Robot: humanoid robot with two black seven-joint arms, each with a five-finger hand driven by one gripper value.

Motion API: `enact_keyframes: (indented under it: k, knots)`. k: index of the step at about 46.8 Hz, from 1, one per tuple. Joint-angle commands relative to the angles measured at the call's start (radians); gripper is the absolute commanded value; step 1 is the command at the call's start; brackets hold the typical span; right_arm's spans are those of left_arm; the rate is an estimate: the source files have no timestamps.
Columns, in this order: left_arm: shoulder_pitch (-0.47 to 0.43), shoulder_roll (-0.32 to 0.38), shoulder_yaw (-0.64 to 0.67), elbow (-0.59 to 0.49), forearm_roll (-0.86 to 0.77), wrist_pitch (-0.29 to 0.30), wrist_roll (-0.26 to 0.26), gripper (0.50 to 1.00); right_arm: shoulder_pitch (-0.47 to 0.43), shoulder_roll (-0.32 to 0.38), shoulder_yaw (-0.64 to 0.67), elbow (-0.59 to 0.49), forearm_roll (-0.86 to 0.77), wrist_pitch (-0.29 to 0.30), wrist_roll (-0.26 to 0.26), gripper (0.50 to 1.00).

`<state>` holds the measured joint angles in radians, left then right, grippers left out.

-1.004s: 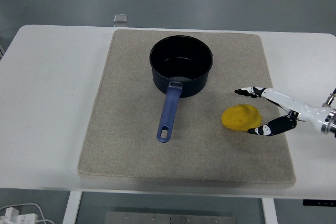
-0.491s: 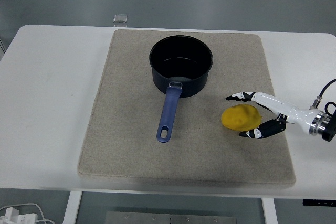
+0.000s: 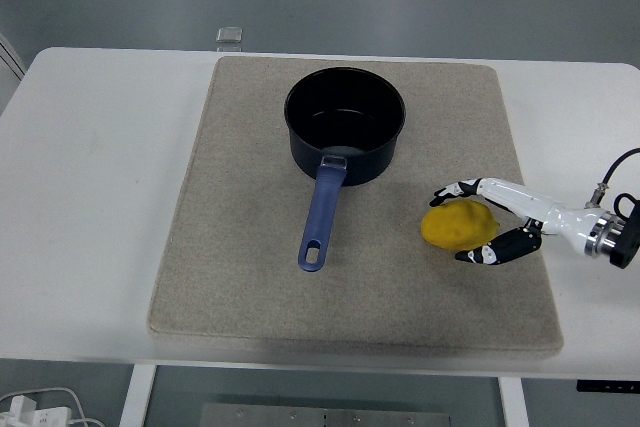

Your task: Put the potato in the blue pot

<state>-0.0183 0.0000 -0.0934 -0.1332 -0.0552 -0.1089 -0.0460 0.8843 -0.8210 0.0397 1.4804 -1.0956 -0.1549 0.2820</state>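
Note:
The yellow potato (image 3: 452, 228) lies on the beige mat (image 3: 240, 247), to the right of the pot's handle. The blue pot (image 3: 345, 123) stands upright at the mat's back centre, with nothing visible inside, and its blue handle (image 3: 322, 214) points toward the near edge. My right hand (image 3: 461, 224) reaches in from the right edge and straddles the potato. Its fingers (image 3: 450, 190) curve over the far side and its thumb (image 3: 487, 253) sits at the near right side. The hand stays spread, close against the potato, which rests on the mat. No left arm shows.
The white table (image 3: 90, 177) carries the mat. A small clear block (image 3: 230, 36) sits at the table's back edge. A black cable (image 3: 615, 172) loops above my right wrist. White cables (image 3: 40, 407) lie on the floor at the bottom left.
My right hand has slid left until its fingers and thumb flank the potato. The potato and pot have not moved.

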Motion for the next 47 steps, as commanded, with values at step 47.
enact_keyframes:
  k: [47]
  knots:
    - [0.000,0.000,0.000,0.000,0.000,0.000,0.000,1.000,0.004,-0.018,0.016,0.000,0.017,0.000,-0.004,0.500]
